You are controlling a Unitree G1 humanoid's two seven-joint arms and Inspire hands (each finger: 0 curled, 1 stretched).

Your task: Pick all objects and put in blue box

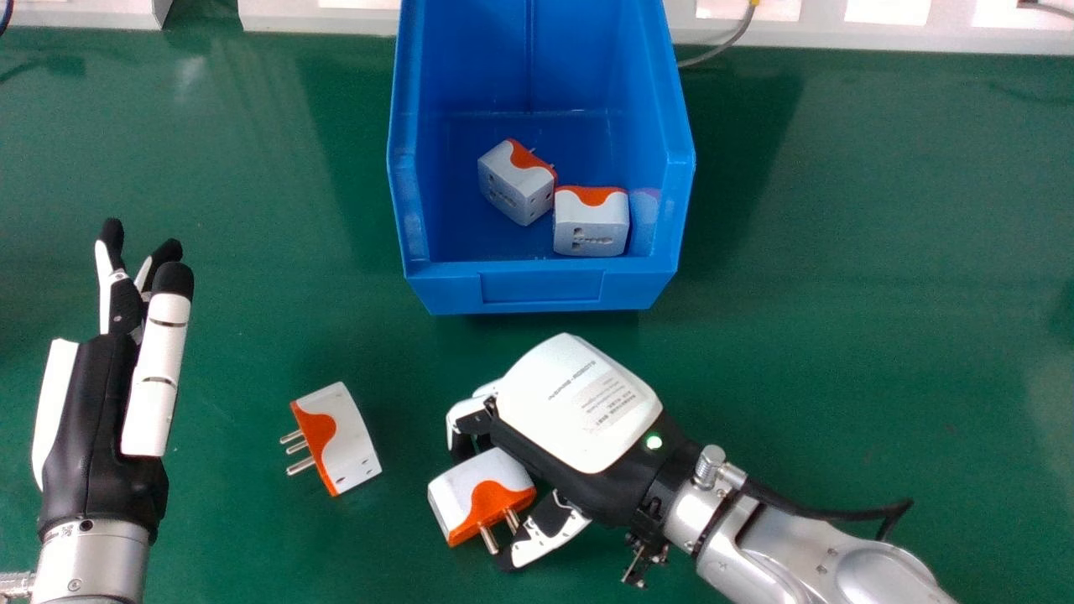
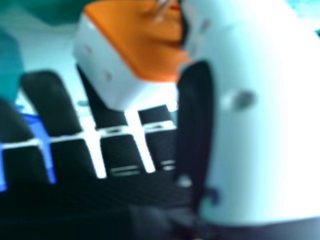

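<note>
My right hand is low in the middle of the head view, curled round a white and orange plug adapter, with the thumb by its metal pins. In the right hand view the adapter lies between the fingers and thumb of my right hand. Left of it, a second adapter rests on the green table, pins facing left. Two more adapters, one tilted and one beside it, sit inside the blue box. My left hand stays open at the left, holding nothing.
The green table stretches to both sides of the box. White panels run along its far edge, and a grey cable curves down just right of the box. Bare table lies between the left hand and the box.
</note>
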